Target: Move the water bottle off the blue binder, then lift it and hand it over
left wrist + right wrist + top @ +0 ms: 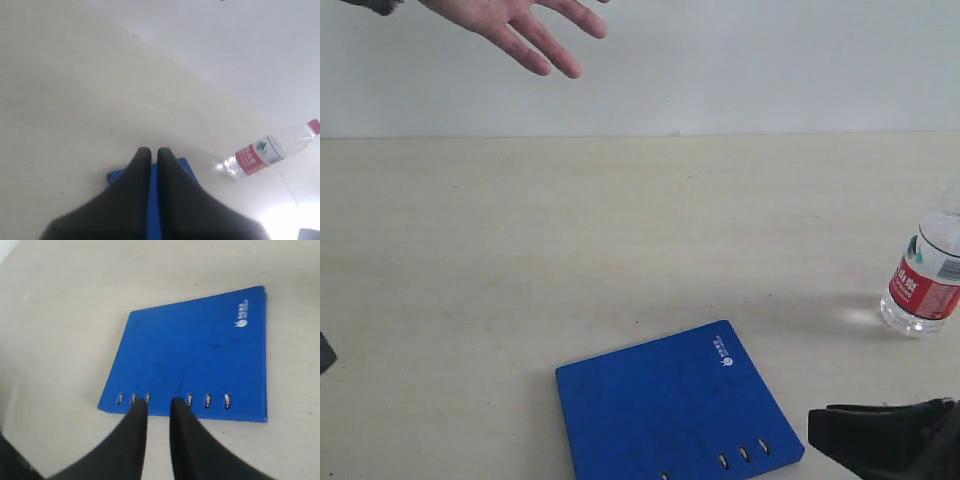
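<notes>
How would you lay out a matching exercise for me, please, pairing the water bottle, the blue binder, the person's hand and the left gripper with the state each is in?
Things
1. water bottle
2. blue binder
3. person's hand
4. left gripper

States
A. lies flat on the table, nothing on top
B. jaws shut, holding nothing
C. stands upright, apart from the binder
D. fingers spread, in the air at the exterior view's top left

Pairs: 1-C, 2-A, 3-D, 4-B

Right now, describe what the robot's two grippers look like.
The left gripper has two matte black fingers, broad at the base and tapering to rounded tips. The right gripper looks the same: plain black, smooth, curved fingers. No cables, markings or labels show on either in these views.
</notes>
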